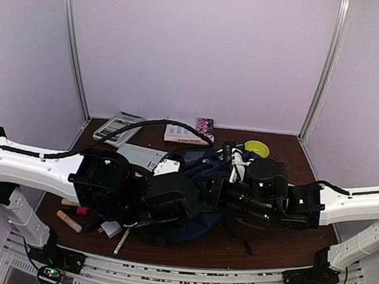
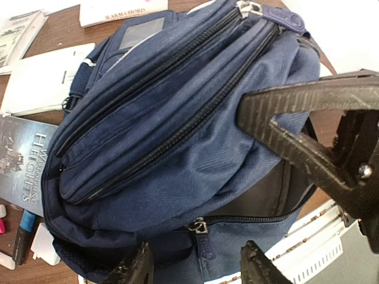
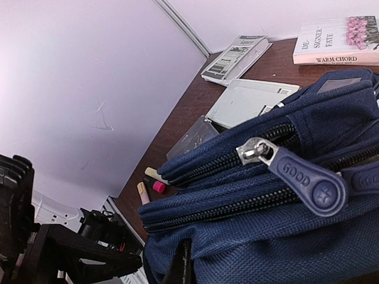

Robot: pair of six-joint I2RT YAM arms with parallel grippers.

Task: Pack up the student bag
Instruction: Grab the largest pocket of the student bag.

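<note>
Noted: left gripper (image 2: pixel 198 267) half-open, empty; right gripper (image 2: pixel 247 113) shut, 3 o'clock on student bag (image 2: pixel 160 148), hold unclear. Bag could have slid; zip pull (image 2: pixel 201 236) missed.

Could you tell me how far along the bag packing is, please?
Nothing looks packed: the student bag has its top zips closed. In hand: the left tool, open, sits at a lower zipper pull. Remaining: the books and markers lying on the table.
</note>
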